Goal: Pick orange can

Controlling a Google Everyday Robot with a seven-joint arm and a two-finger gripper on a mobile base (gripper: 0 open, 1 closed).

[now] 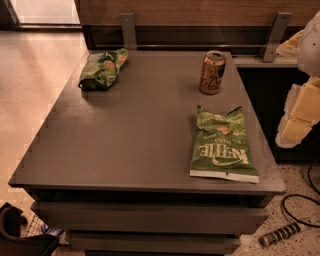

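Grey and matte, the low table (125,130) fills most of the view. It stands on a pale speckled floor (35,75), with a wood-panelled wall (200,12) behind it and drawer fronts (150,215) under its top. On the far right part of the tabletop the orange can (212,72) stands upright near the back edge, its silver top up and its dark swirly lettering turned toward the camera. The gripper (296,122) hangs at the right edge of the view, off the table's right side. It shows as a pale, blocky cream shape seen only in part, and the claw is wide apart. The can sits to its left and further back, well apart from it, with the table's right edge between the two. Above the gripper, the arm (312,42) shows as a rounded white section in the upper right corner, and the cream pieces run downward and slightly left from it. A green Kettle chip bag (222,147) lies flat in front of the can toward the right front corner, its crumpled open end pointing at the can without touching it. A second, crumpled green bag (102,67) rests at the far left corner. A black cable (295,200) and a striped cylinder (280,234) lie on the floor at the lower right.
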